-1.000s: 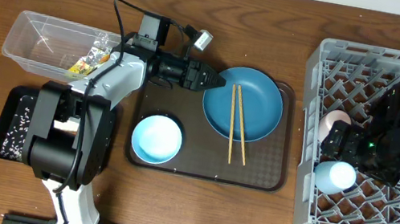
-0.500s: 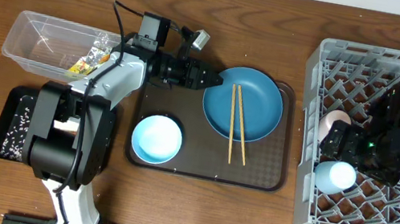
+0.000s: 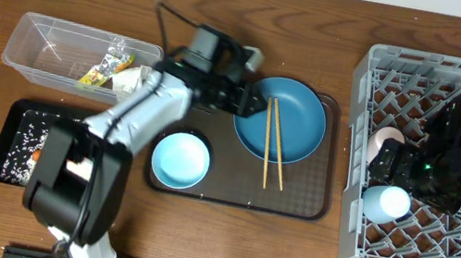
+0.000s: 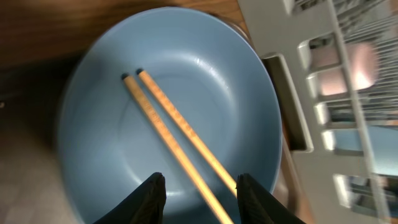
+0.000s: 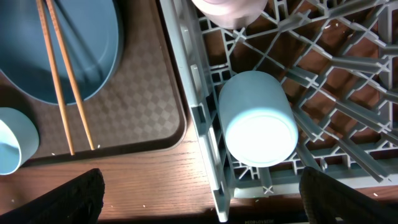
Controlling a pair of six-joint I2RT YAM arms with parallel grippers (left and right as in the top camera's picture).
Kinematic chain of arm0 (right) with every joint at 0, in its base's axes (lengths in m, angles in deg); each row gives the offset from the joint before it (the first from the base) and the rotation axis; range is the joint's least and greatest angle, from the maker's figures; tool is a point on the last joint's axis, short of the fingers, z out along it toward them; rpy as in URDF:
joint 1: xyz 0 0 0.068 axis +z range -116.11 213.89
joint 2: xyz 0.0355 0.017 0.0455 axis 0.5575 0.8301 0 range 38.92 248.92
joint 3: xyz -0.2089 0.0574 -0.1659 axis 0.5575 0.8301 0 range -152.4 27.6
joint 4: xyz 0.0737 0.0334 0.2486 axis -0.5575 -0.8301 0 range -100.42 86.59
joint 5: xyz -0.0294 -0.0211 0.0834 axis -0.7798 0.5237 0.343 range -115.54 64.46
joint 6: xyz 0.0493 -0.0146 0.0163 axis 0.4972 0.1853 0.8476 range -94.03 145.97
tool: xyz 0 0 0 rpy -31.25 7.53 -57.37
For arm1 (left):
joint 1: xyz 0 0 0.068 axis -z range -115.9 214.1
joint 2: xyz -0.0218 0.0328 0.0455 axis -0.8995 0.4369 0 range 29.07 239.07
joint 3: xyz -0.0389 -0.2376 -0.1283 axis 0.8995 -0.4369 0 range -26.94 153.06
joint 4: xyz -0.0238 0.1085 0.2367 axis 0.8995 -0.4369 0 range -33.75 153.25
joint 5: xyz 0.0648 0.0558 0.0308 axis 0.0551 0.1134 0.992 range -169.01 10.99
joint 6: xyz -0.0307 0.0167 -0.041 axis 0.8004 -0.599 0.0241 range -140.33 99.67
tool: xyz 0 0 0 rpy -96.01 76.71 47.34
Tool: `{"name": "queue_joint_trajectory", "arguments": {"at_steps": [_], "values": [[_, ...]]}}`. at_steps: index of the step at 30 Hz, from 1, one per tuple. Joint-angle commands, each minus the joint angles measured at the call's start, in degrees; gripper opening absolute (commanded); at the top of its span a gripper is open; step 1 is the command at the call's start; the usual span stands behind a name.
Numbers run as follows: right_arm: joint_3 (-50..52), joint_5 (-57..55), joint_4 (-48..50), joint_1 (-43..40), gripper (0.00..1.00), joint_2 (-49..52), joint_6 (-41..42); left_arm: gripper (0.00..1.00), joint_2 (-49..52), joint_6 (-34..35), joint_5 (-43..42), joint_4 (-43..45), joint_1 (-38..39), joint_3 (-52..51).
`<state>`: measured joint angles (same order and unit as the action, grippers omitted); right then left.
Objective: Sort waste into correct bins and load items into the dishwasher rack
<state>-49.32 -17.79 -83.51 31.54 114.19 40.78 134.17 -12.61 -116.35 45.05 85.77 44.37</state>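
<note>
My left end effector (image 4: 200, 184) hangs over the left edge of the plate (image 3: 303, 121). Its jaws are released and apart, and the two chopsticks (image 3: 277, 146) lying on the plate run between my fingers, gripped by nothing yet. My right end effector (image 5: 205, 196) is spread wide and empty to the right of the plate, above the rack (image 3: 356, 174). There the pink cup (image 3: 385, 141) and the blue cup (image 3: 384, 202) already stand upside down. Far left of the plate, the wrapper (image 3: 93, 78) sits in the tub (image 3: 42, 46) and rice (image 3: 22, 143) speckles the black tray (image 3: 3, 168). I cannot tell for sure where the carrot and tissue are. So I judge the sorting mostly done and the loading about half done. The chopsticks, the plate under them and the bowl (image 3: 180, 159) just below and left of the plate are left on the brown tray (image 3: 311, 206). The chopsticks look like my step in hand.
</note>
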Motion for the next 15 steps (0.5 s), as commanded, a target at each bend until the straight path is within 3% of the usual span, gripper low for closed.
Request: {"name": "queue_joint_trajectory", "arguments": {"at_steps": [1,6,15], "values": [[-1.0,0.2,0.0,0.1,0.99,-0.4,-0.7,0.41,-1.5,1.6,19.2,-0.4,5.3,0.1],[-1.0,0.2,0.0,0.1,0.99,-0.4,-0.7,0.41,-1.5,4.9,27.8,0.0,10.3,0.1],[-1.0,0.2,0.0,0.1,0.99,-0.4,-0.7,0.41,-1.5,5.1,28.0,0.0,10.0,0.1]]}}
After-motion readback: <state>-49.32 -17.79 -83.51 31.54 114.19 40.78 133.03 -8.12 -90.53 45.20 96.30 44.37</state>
